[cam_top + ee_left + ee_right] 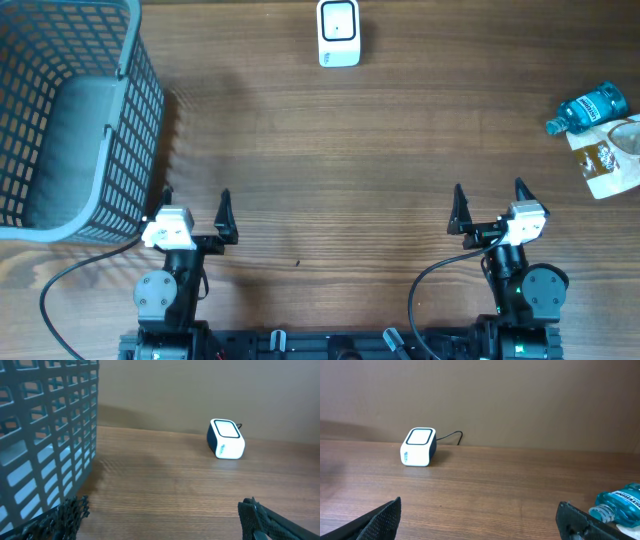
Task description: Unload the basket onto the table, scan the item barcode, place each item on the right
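The white barcode scanner (pixel 338 32) stands at the far middle edge of the table, its window facing up; it also shows in the left wrist view (pixel 226 439) and the right wrist view (pixel 418 447). At the right edge lie two items: a blue bottle (pixel 588 108) on its side, also visible as the bottle (pixel 620 505) in the right wrist view, and a tan packet (pixel 612 160) just below it. My left gripper (pixel 195 200) (pixel 162 510) is open over bare wood near the front. My right gripper (pixel 489 190) (pixel 479 510) is open too, left of the items, holding nothing.
A tall grey mesh basket (pixel 70 120) fills the back left corner, right beside my left gripper, and its wall (pixel 45 435) fills the left of the left wrist view. A cable runs from the scanner to the wall behind.
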`<action>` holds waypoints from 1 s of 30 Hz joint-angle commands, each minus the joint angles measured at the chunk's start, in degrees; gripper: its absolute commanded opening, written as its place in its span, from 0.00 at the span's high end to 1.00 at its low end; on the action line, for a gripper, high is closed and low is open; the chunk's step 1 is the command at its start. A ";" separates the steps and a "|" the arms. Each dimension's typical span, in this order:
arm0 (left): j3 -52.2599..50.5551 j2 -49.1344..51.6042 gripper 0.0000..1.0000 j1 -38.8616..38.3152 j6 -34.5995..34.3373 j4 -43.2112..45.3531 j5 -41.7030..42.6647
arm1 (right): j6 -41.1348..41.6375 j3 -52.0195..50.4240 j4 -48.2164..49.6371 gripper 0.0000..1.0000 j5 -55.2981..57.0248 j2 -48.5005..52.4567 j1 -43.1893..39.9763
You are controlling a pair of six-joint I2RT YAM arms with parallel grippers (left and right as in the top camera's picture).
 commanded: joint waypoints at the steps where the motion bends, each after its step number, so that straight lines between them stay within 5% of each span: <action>1: -0.68 -0.61 0.00 0.48 1.40 0.26 -4.02 | -0.57 -0.04 0.24 0.00 0.37 -0.46 0.22; 30: -0.68 -0.61 0.00 0.44 5.75 0.44 -4.57 | -0.55 -0.04 0.24 0.00 0.37 -0.46 0.22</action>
